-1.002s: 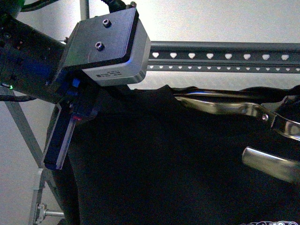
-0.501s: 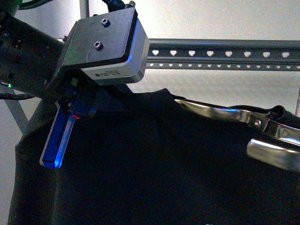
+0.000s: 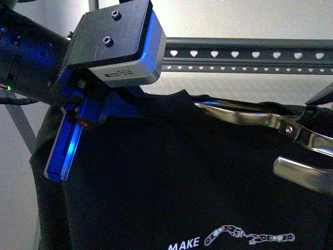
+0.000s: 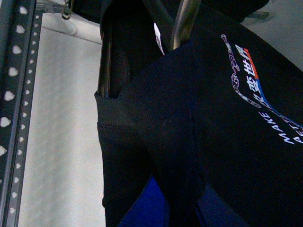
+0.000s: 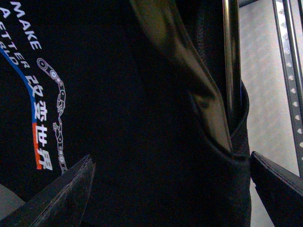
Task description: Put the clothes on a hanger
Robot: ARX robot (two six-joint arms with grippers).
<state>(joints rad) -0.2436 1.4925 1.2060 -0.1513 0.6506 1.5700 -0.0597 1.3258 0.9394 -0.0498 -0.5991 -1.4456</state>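
The black T-shirt [image 3: 171,177] with a white "MAKE" print hangs in front of me on a chrome frame [image 3: 244,117] threaded through its neck. Behind and above it runs the hanger's grey rail [image 3: 244,54] with heart-shaped holes. My left gripper [image 3: 78,140], lit blue, is shut on the shirt's shoulder; in the left wrist view [image 4: 177,213] black cloth [image 4: 227,156] is pinched between its blue fingers. My right gripper [image 5: 173,189] is open, its jaws either side of the shirt's other shoulder [image 5: 118,118]. The rail also shows in the left wrist view [image 4: 14,94] and the right wrist view [image 5: 289,71].
A slanted grey leg [image 3: 20,125] of the rack stands at the left behind my left arm. A pale wall fills the background. The chrome frame's bars show in the left wrist view [image 4: 184,23] and the right wrist view [image 5: 230,56].
The shirt has risen: its printed "MAKE" line now shows at the bottom of the front view. My left gripper has shifted slightly with the cloth, and its blue light is brighter.
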